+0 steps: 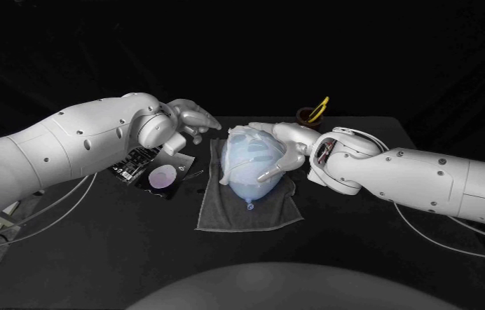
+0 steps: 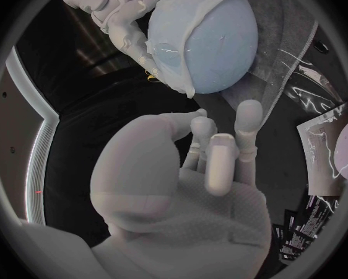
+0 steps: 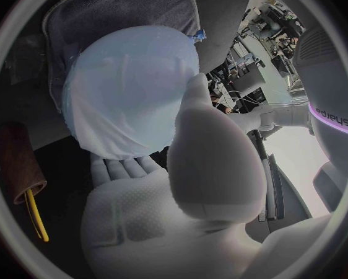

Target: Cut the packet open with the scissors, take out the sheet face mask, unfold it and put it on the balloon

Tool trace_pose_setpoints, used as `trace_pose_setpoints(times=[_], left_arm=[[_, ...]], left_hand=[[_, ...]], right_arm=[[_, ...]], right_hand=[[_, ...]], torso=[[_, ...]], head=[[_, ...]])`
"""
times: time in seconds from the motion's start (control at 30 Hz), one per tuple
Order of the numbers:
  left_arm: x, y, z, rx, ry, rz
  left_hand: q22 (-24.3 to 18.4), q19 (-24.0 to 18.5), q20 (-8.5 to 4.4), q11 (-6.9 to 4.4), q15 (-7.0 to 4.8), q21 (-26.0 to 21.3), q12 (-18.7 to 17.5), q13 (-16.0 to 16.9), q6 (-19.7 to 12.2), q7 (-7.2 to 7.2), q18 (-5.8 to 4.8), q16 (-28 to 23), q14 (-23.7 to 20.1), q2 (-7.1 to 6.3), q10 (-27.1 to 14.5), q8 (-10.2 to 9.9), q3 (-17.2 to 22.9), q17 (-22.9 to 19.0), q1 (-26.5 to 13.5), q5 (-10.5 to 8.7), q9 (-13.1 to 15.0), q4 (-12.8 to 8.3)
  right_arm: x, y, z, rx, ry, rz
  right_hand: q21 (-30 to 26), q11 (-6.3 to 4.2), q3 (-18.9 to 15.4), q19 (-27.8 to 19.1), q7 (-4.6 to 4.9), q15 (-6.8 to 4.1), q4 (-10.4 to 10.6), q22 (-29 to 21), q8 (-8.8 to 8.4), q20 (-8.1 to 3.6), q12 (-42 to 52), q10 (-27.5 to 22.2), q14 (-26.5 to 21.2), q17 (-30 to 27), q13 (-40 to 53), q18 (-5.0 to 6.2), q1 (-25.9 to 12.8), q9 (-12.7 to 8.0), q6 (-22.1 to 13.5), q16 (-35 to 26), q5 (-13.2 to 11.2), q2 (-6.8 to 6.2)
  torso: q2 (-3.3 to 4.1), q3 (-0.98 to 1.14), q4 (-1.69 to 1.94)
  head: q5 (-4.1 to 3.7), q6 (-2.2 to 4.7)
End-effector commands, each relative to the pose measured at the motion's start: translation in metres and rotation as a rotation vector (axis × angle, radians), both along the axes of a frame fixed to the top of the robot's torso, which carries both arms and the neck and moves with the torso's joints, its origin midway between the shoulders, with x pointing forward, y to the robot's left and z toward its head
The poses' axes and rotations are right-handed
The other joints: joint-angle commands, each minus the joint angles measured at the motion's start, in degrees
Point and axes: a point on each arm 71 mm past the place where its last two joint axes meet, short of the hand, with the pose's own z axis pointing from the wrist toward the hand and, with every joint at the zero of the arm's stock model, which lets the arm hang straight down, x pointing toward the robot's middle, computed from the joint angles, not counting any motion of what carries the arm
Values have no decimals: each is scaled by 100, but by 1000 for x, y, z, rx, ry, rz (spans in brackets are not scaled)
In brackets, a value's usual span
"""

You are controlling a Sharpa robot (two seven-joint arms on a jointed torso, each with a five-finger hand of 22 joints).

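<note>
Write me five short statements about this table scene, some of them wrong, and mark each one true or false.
1. The pale blue balloon lies on the grey towel. True.
2. A white sheet mask is draped over the balloon. True.
3. The left hand holds the yellow-handled scissors. False: it holds nothing; the scissors stand in a brown holder at the back.
4. The dark packet lies right of the towel. False: it lies left of it.
5. The right hand rests against the balloon. True.
</note>
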Motion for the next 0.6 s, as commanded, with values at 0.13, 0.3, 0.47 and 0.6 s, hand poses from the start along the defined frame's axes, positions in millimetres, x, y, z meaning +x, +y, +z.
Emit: trace_pose_setpoints(times=[0.13, 0.3, 0.47, 0.6], left_arm=[[0, 1, 0, 9, 8, -19], [0, -3, 0, 4, 8, -30], [0, -11, 0, -6, 4, -46], [0, -17, -1, -11, 6, -57]], left_hand=[[-31, -22, 71, 17, 80, -38, -24, -59, -39, 25, 102, -22, 267, -42, -100, -93, 0, 546, -206, -19, -110, 85], [-49, -34, 115, 15, 102, -64, 100, -19, 149, -9, 109, -12, 263, -255, -15, -82, -632, 547, -940, -26, -216, 622], [-65, -8, 35, -104, -3, -80, 280, 168, 466, -164, 111, 4, 274, -372, 148, 115, -1398, 575, -1079, -25, -222, 911], [-63, 18, -21, -161, -58, -84, 324, 206, 525, -223, 105, 9, 281, -394, 192, 209, -1741, 587, -948, -21, -219, 1001]], right_arm=[[-3, 0, -5, -21, 17, 9], [-3, 1, -5, -21, 17, 10], [-3, 1, -5, -20, 17, 11], [-3, 1, -5, -20, 18, 12]], right_hand=[[37, 41, 33, 9, 895, 20, -5, 2, 29, 18, 11, -5, -32, -10, 4, -94, 64, 3, 37, -27, 4, -7], [37, 41, 33, 9, 895, 20, -5, 2, 29, 18, 11, -5, -32, -10, 4, -94, 64, 3, 37, -27, 4, -7], [37, 41, 33, 9, 895, 20, -5, 2, 29, 18, 11, -5, -32, -10, 4, -94, 64, 3, 37, -27, 4, -7], [37, 41, 33, 9, 895, 20, -5, 2, 29, 18, 11, -5, -32, -10, 4, -94, 64, 3, 37, -27, 4, -7]], torso=[[0, 0, 0], [2, -1, -1], [3, 3, -4], [4, 4, -6]], head=[[-5, 1], [8, 1], [14, 1], [12, 1]])
